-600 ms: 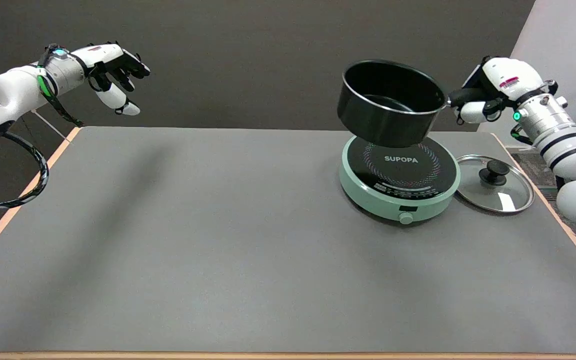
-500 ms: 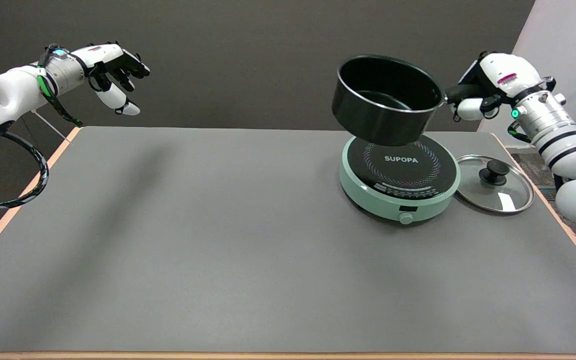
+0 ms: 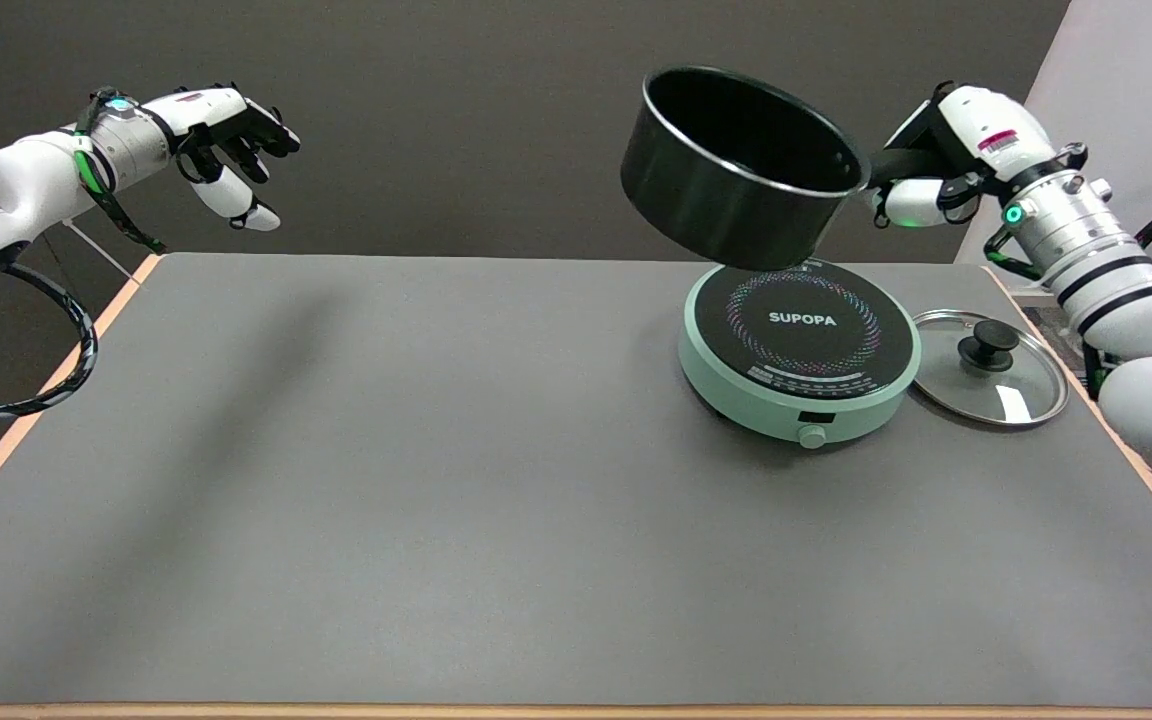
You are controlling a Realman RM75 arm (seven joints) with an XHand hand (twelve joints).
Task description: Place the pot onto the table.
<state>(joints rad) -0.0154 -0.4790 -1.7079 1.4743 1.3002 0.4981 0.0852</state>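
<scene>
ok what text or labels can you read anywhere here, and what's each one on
"SUPOPA": white letters on the cooker top.
Markings along the cooker's front edge: too small to read.
Red and white label on the right hand: too blurred to read.
Pot and lid: no text visible.

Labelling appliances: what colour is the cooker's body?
Pale mint green body, with a black top; the head view shows it.
</scene>
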